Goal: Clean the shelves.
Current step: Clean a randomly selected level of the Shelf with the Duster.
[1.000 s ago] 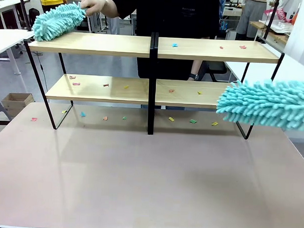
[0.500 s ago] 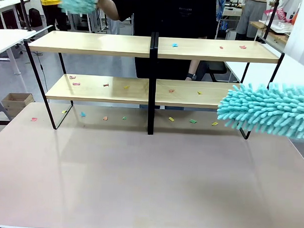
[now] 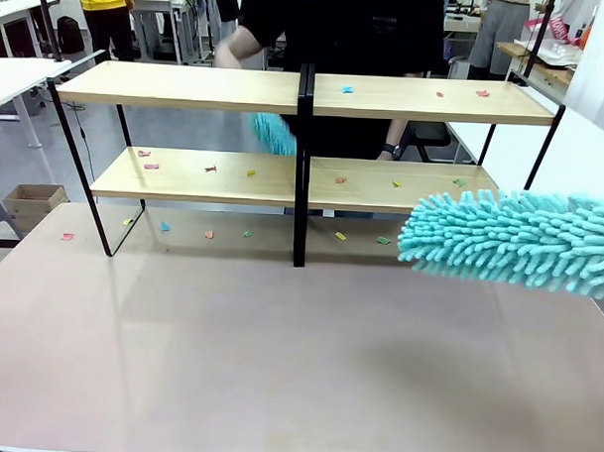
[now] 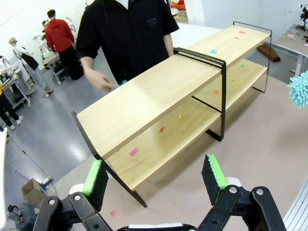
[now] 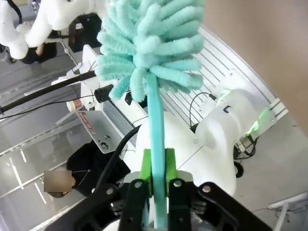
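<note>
Wooden boards on a black frame: the shelves (image 3: 188, 86) stand across the far half of the worktop (image 3: 277, 364). Sweep step is in hand by my read, with the rack only partly cleared.

Left pincer (image 4: 154, 168) is spread wide and holds nothing. It hangs above the worktop off the rack's left end, well apart from the boards.

Top-left board looks bare; lower-left board carries scraps (image 3: 151, 165). Person's hand (image 3: 229, 55) is behind the top-left board, blurred. A second duster (image 3: 273, 134) shows behind the rack, between the tiers, just left of the centre post (image 3: 302, 167).

Right of the post, both boards have scraps on them, and more lie on the worktop under the rack.

Far right, the duster (image 3: 510, 238) lies roughly level, its tip in front of the lower-right board's outer end. Touching or apart, cannot tell. Right pincer (image 5: 158, 168) is pressed together on its handle, green pads either side.

Next move, I judge: raise the tip onto the lower-right board, feed it in between the tiers, then drag the scraps off along the board without clipping the frame or the post.
</note>
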{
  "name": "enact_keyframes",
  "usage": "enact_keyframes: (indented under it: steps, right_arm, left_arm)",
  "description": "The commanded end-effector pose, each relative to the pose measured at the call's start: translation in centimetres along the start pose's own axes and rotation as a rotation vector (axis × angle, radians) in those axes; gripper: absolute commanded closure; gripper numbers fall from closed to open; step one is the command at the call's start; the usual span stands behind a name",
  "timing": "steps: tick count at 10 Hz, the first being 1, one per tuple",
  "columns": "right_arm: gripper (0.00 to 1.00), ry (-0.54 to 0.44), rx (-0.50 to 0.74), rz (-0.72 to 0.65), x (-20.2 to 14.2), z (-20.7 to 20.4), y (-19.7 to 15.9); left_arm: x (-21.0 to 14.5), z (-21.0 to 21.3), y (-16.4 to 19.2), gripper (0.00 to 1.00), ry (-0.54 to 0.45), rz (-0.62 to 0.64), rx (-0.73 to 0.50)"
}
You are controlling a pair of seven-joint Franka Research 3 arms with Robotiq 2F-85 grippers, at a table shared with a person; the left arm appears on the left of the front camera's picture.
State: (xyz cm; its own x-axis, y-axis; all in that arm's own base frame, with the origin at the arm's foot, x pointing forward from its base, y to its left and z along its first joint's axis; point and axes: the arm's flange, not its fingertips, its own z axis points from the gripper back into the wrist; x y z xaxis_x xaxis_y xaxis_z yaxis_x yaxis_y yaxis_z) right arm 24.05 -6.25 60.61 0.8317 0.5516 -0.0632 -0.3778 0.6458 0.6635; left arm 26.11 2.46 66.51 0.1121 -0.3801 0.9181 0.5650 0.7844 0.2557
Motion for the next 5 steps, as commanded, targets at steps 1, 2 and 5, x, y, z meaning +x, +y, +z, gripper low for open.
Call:
enact_keyframes:
  steps: [1, 2, 5]
  right_arm:
    - [0.87, -0.033, -0.079, 0.045, 4.7, -2.0, 0.5]
    - [0.87, -0.069, -0.083, 0.061, 7.1, -2.8, 0.4]
    - [0.87, -0.067, -0.013, 0.153, 11.2, -3.6, 1.3]
  left_arm:
    - [0.0, 0.0, 0.0, 0.00, 0.004, -0.003, 0.007]
    - [0.0, 0.0, 0.0, 0.00, 0.004, -0.003, 0.007]
    - [0.0, 0.0, 0.0, 0.00, 0.004, -0.003, 0.007]
